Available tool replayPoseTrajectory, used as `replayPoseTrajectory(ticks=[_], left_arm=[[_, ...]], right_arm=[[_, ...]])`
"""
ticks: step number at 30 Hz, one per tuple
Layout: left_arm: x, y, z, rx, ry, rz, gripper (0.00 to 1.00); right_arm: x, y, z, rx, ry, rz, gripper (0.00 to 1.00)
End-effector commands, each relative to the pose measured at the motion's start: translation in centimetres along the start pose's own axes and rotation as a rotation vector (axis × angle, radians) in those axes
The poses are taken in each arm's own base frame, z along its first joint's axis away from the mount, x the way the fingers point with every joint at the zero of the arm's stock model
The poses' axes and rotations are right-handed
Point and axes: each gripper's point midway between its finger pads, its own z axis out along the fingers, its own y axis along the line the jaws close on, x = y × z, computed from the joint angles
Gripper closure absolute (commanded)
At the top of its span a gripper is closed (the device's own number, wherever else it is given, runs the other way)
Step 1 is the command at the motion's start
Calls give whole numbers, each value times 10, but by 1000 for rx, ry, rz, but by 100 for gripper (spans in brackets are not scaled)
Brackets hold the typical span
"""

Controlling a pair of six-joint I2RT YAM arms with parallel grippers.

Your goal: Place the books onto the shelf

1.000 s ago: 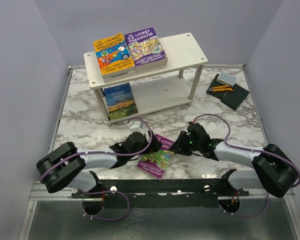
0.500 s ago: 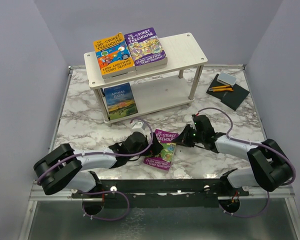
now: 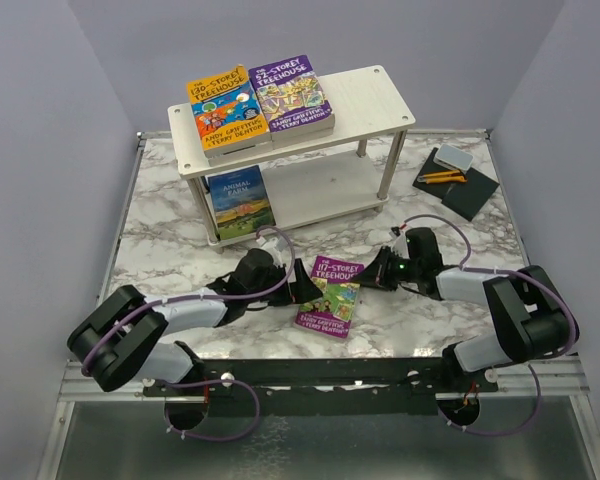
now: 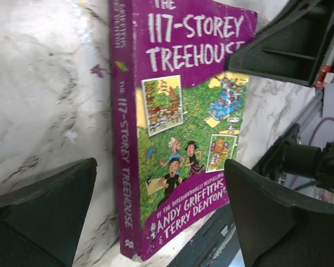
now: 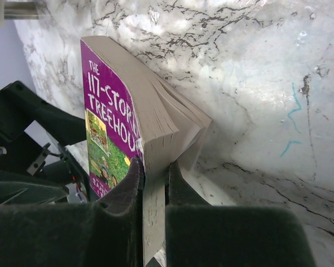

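Shelf (image 3: 375, 100), upper centre: 130-Storey Treehouse (image 3: 220, 108) & 52-Storey Treehouse (image 3: 292, 92) on top, Animal Farm (image 3: 238, 200) on lower tier. 117-Storey Treehouse (image 3: 328, 297) flat on marble table (image 3: 180, 250), lower centre, not shelved yet. Right gripper (image 5: 154, 167) clamped on its page edge. Left gripper (image 3: 305, 292) jaws wide apart at spine side.

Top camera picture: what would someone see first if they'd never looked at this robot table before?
Most eye-catching is the bright purple 117-Storey Treehouse book near the front of the marble table, its page edge pinched by the jaws of the right arm, while those of the left arm stand wide open beside it. Behind stands the white shelf, with an orange book and a purple book lying on top and Animal Farm on the lower board.
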Motion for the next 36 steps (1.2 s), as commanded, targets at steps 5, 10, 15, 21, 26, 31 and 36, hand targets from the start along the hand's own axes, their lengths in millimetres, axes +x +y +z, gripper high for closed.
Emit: replayPoseTrajectory(ticks=[5,10,15,21,26,31,36], left_arm=[[53,14,9,45,254,-44,1],[63,13,14,68,305,-77,1],[65,8,19,106,315,-115,9],[59,1,22,131,301,-133,30],[56,-8,25,173,291,-168,53],[50,-19,25,221,281,-190,76],[38,-36,22,278,245,-188,100]], right_arm=[[45,-26,-5,2,139,79,100],[45,-29,-5,-3,127,98,100],[47,-34,-4,1,116,117,100],[50,-37,-7,2,104,130,100],[54,-37,-9,-7,95,145,100],[55,-35,-11,-16,84,146,100],[56,-34,-15,-22,66,139,100]])
